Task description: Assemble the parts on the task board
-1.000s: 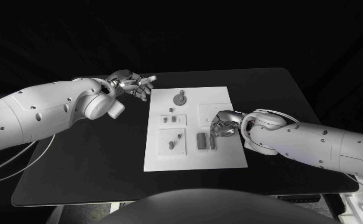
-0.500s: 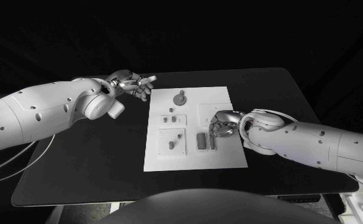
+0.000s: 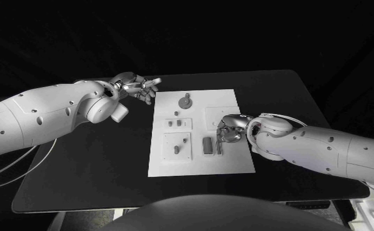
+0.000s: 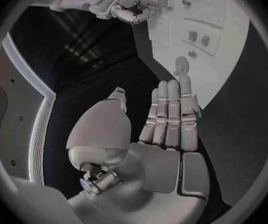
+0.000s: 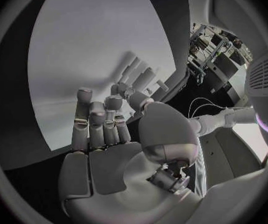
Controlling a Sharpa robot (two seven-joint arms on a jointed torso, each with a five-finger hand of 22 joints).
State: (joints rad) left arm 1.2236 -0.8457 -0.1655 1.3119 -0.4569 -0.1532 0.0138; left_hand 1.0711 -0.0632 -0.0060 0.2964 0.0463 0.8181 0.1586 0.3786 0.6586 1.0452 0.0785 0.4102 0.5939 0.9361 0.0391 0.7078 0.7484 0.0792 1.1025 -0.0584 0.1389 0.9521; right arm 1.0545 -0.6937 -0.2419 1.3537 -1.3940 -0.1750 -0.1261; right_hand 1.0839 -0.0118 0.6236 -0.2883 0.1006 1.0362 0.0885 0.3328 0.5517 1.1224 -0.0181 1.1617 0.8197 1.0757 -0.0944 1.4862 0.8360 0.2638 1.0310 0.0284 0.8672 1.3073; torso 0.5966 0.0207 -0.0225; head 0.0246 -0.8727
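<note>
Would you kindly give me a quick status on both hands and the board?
Left hand open, off the board's far left corner. Right hand over the board, fingers curled down by the parts; grip unclear. Nothing in the way.

Task board: you see a white rectangular plate (image 3: pixel 199 158) lying flat at the middle of the black table, with raised square panels on its surface.
Round part: a grey disc (image 3: pixel 185 101) lies near the board's far edge.
Small parts: two grey pieces (image 3: pixel 174 124) stand side by side on a left panel.
Bar part: a dark grey block (image 3: pixel 207 144) lies flat near the board's centre.
</note>
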